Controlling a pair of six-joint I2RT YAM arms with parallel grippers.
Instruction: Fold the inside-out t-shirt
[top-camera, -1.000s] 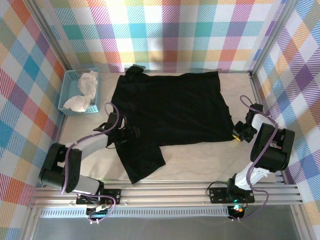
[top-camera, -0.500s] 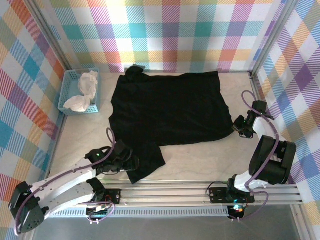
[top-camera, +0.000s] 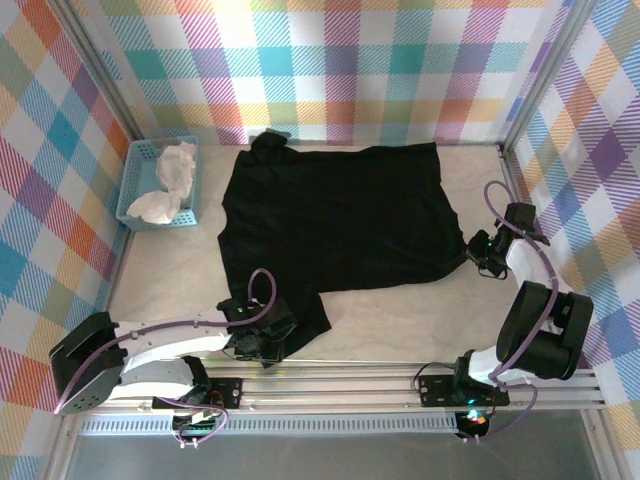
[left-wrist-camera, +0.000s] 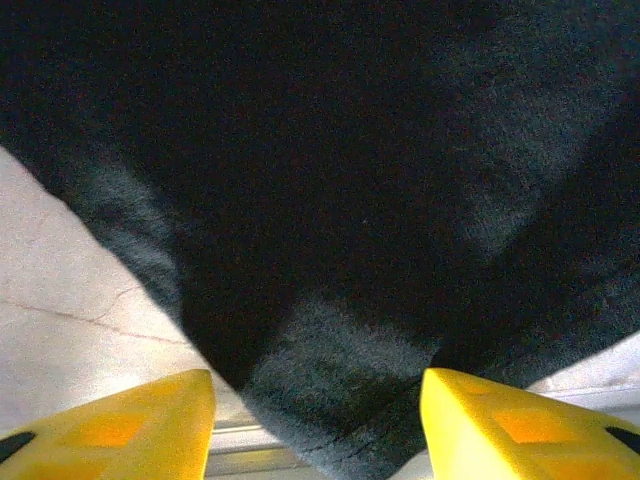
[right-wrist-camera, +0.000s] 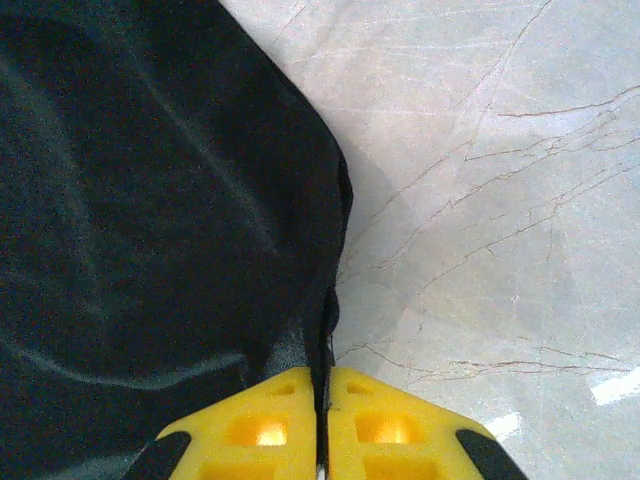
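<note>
Across the middle of the pale marbled tabletop (top-camera: 400, 320) the t-shirt (top-camera: 340, 215) lies spread flat, plain black on the side facing up, with one flap reaching down towards the near edge. Off at the far left, a light-blue basket (top-camera: 155, 225) holds a crumpled white cloth (top-camera: 172, 176). The left arm (top-camera: 165, 345) lies low and nearly level along the near edge, stretched rightward so its wrist meets that near-left flap. In the left wrist view its yellow fingers (left-wrist-camera: 120, 425) stand apart: the left jaws are open, with the flap's corner between them. The right arm (top-camera: 535, 300) rises from its base, folds at the elbow and turns its wrist leftward to the shirt's near-right corner. There its yellow fingers (right-wrist-camera: 385, 425) press together, and the right jaws seem clamped on the hem edge that runs into the seam between them.
</note>
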